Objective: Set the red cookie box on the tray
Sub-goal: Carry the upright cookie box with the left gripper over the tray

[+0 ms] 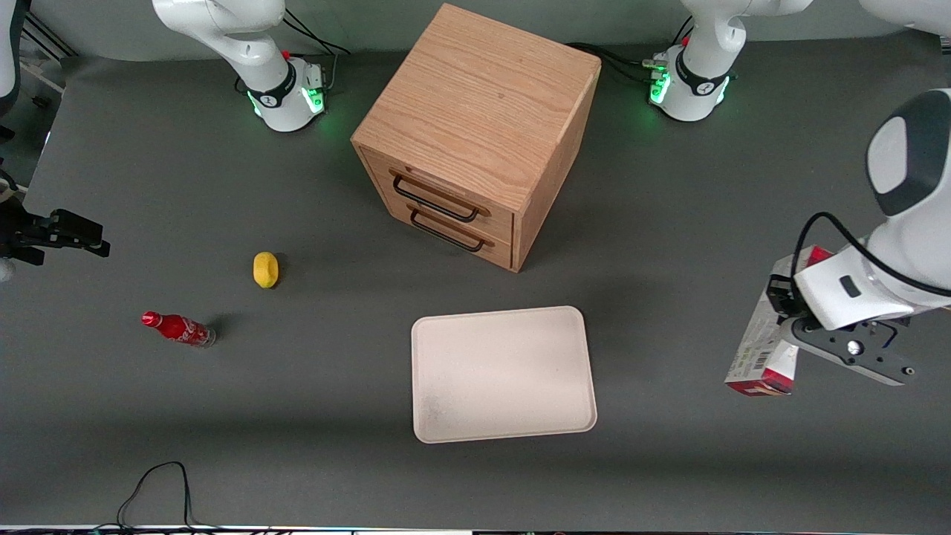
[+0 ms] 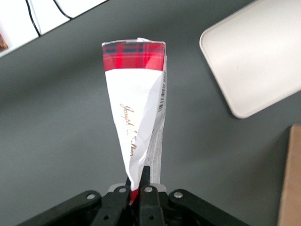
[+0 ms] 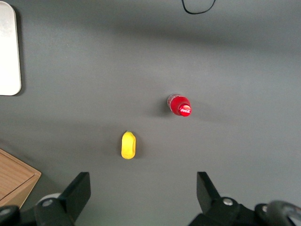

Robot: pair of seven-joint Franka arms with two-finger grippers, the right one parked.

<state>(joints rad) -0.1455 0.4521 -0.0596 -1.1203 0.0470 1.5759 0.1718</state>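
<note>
My left gripper point(image 2: 137, 176) is shut on one end of the red cookie box point(image 2: 135, 103), a long thin carton, white with a red tartan end, squeezed flat between the fingers. In the front view the gripper point(image 1: 792, 328) holds the box point(image 1: 761, 349) at the working arm's end of the table, with its long side running toward the front camera. The pale cream tray point(image 1: 505, 375) lies flat in front of the drawer cabinet, well apart from the box and toward the parked arm's end from it. The tray also shows in the left wrist view point(image 2: 256, 56).
A wooden drawer cabinet point(image 1: 475, 126) stands mid-table, farther from the front camera than the tray. A small red soda bottle point(image 1: 178, 328) and a yellow object point(image 1: 265, 269) lie toward the parked arm's end. A black cable point(image 1: 160, 487) loops at the near edge.
</note>
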